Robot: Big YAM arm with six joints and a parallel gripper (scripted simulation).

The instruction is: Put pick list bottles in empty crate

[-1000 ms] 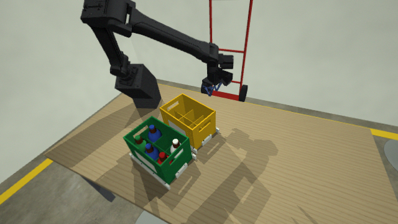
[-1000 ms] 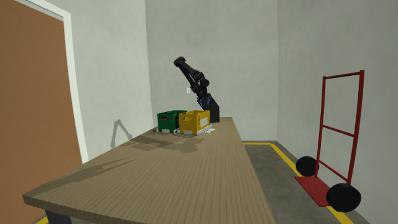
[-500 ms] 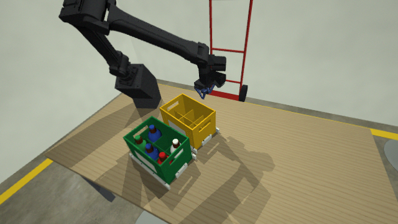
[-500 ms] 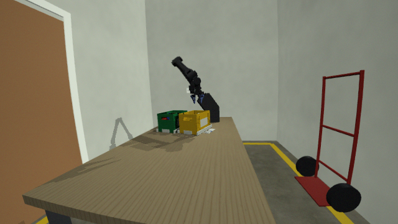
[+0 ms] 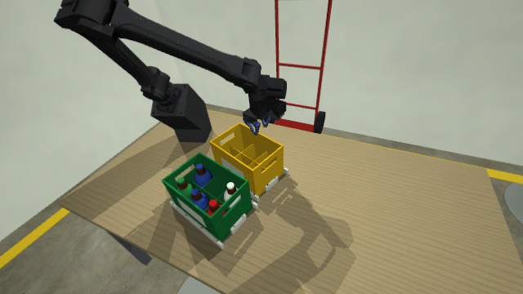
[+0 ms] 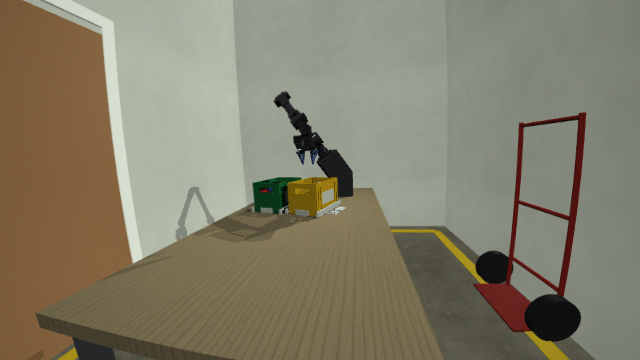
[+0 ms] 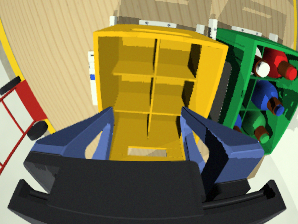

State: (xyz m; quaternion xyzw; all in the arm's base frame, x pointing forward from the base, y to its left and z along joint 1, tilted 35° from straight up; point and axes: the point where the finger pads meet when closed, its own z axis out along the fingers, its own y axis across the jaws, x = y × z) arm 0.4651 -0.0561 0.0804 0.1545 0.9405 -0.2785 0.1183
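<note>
Mostly, the yellow crate hides the list; the gripper points down above it, fingers parted (nothing between); bottles stand in the green crate.

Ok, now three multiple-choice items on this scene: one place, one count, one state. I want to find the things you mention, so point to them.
1. Where is the end effector (image 5: 260,127) (image 6: 307,157) (image 7: 147,112)?
A) Above the yellow crate (image 5: 266,182) (image 6: 302,204) (image 7: 214,85)
B) Inside the green crate
C) Down on the table

2. How many blue-capped bottles show in the green crate (image 5: 229,229) (image 6: 263,200) (image 7: 244,70) from the top?
A) None
B) Two
C) Four

3. State of the end effector?
A) Shut on a bottle
B) Shut on the pick list
C) Open, holding nothing

Key:
1 A: the wrist view looks down into the yellow crate between the fingers.
2 B: the top view shows two blue caps.
3 C: the fingers stand apart with no object gripped.
</note>
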